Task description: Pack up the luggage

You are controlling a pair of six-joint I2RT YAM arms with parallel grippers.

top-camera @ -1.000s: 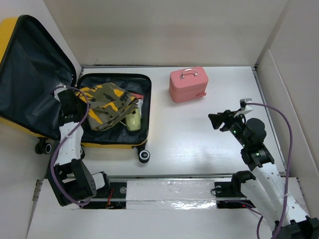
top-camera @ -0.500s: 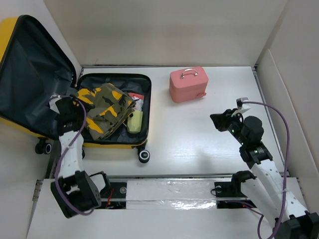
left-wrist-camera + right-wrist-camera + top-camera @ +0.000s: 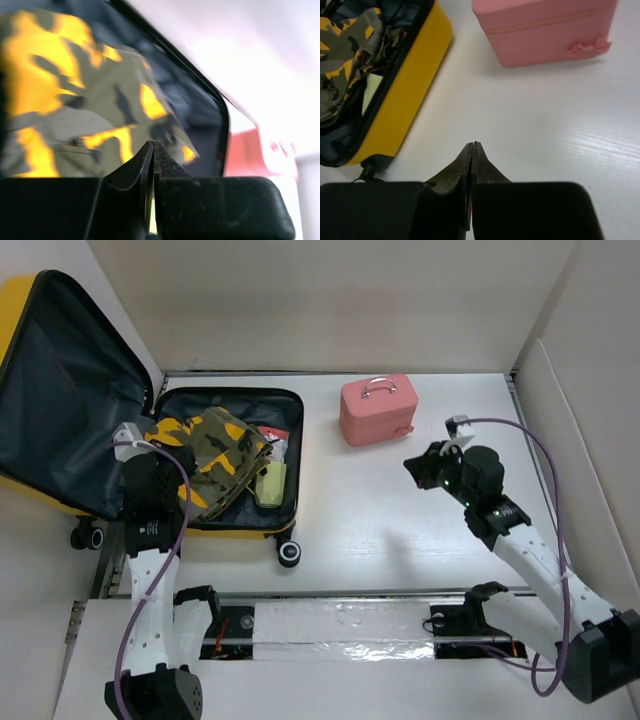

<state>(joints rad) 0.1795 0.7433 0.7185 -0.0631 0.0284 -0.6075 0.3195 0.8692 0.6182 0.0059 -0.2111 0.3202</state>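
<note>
The luggage [image 3: 230, 528], a yellow hard-shell suitcase, lies open at the left, its dark-lined lid [image 3: 60, 390] leaning back against the wall. A camouflage garment [image 3: 215, 445] with orange patches fills the base, next to a pale green item [image 3: 268, 483]. My left gripper [image 3: 172, 476] hovers over the base's left side, shut and empty, facing the camouflage garment [image 3: 75, 100]. My right gripper [image 3: 410, 467] hangs over bare table in front of the pink case, shut on nothing. In the wrist views the left gripper [image 3: 152, 144] and right gripper [image 3: 472, 145] both have their jaws pressed together.
A small pink case [image 3: 377, 410] with a metal handle stands at the back centre; it is also in the right wrist view [image 3: 545, 30] and blurred in the left wrist view [image 3: 245, 150]. The suitcase's black wheels [image 3: 289, 553] jut toward the near edge. White walls enclose the table.
The left gripper opened, shut again and rose; the garment lies let go. The right arm swung left toward the pink case while its jaws closed.
</note>
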